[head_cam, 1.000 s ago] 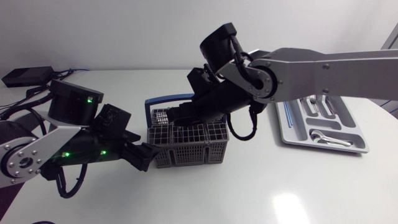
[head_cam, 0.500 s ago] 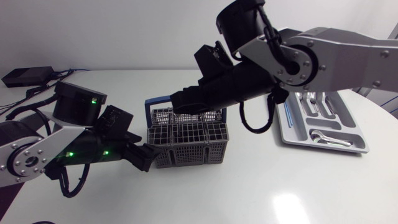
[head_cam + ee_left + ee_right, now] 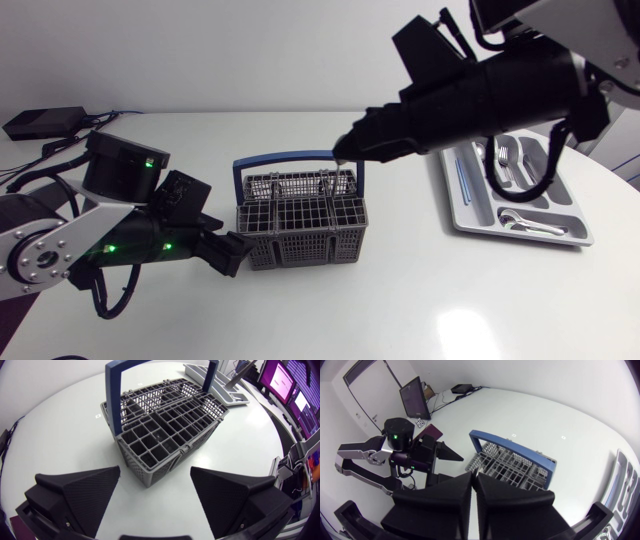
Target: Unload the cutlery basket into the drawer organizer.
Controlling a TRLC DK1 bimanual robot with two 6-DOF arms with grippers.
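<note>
Jaws of L arm [image 3: 120, 235] spread wide, low at the L end of the basket [image 3: 300, 225], gripping nothing. In L wrist view a basket [image 3: 165, 430] corner sits just ahead of the gap btwn the fingers [image 3: 85, 492], apart from both.

Jaws of R arm [image 3: 500, 90] pressed together, up clear of the basket, near the R end of its blue handle [image 3: 290, 158]. A small silvery bit [image 3: 340, 158] shows at their tip in head view, too small to name. R wrist view shows the two fingers [image 3: 445, 497] flush, the silvery bit at their tips, basket [image 3: 512, 465] beyond them.

Grey basket stands upright mid-worktop [image 3: 400, 300], handle up. Organizer [image 3: 455, 200] lies near the worktop's R edge, well apart from the basket, w/ forks [image 3: 505, 155] in a far compartment, more cutlery [image 3: 520, 222] in the near one and a blue strip [image 3: 462, 182] in the slot nearest the basket.
</note>
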